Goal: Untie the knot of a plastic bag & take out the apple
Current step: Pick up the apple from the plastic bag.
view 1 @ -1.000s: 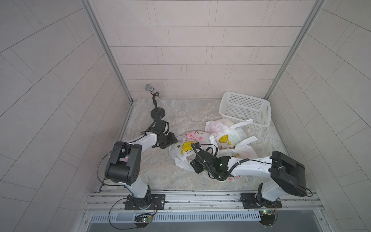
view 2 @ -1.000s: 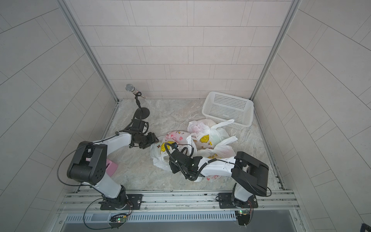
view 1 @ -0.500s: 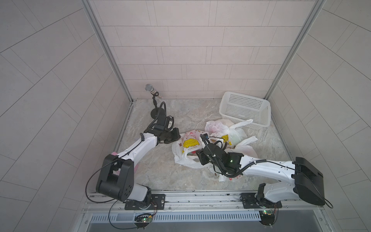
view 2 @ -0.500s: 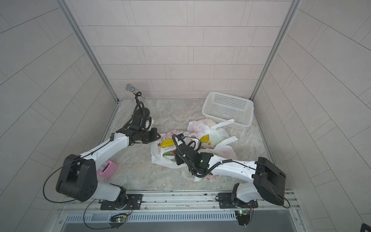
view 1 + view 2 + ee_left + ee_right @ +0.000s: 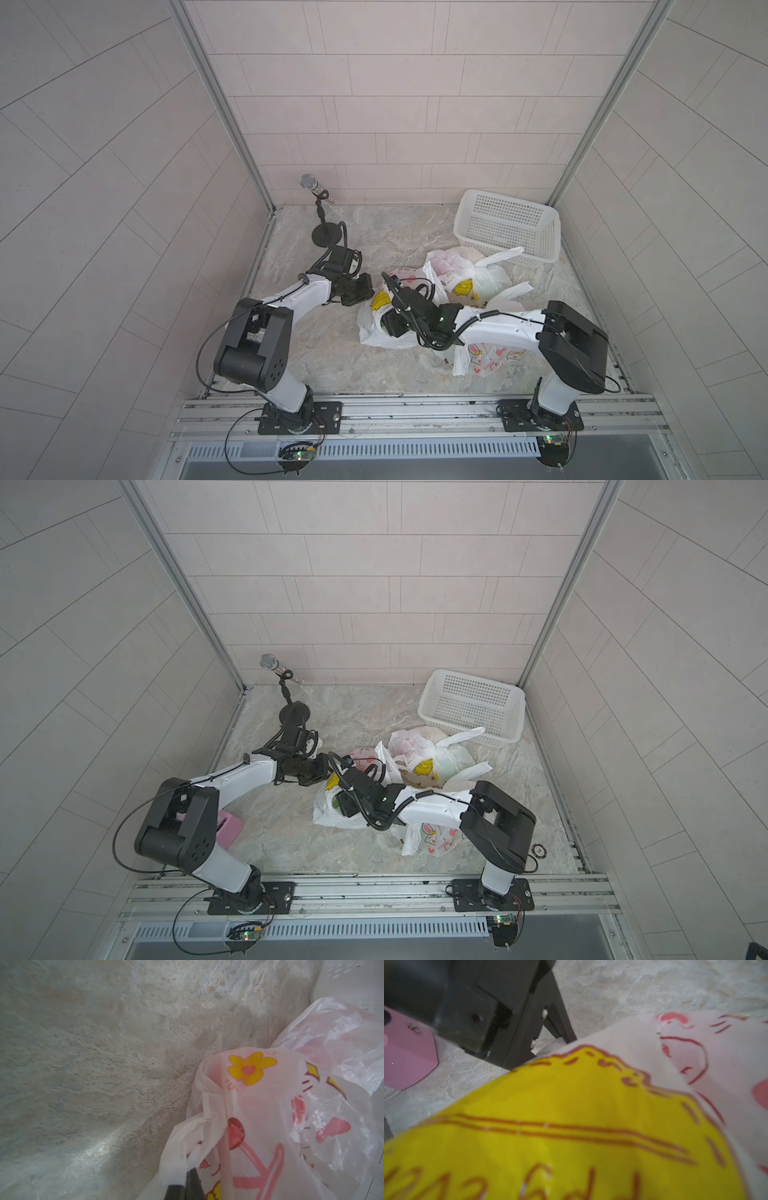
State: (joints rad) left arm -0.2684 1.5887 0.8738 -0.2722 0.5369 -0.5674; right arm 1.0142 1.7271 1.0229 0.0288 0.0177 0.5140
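Printed plastic bag (image 5: pixel 369 337) lies on the desk (image 5: pixel 324 357), long axis running front to back. The closed left gripper (image 5: pixel 369 291) pinches its far-end handle. The right gripper (image 5: pixel 391 327) sits over the bag, and I cannot tell its opening.

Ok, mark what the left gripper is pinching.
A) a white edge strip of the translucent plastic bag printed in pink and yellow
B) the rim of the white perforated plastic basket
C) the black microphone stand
A: in the left wrist view the left gripper is shut on a white edge strip of the translucent printed plastic bag, well apart from the black microphone stand and the white perforated plastic basket.
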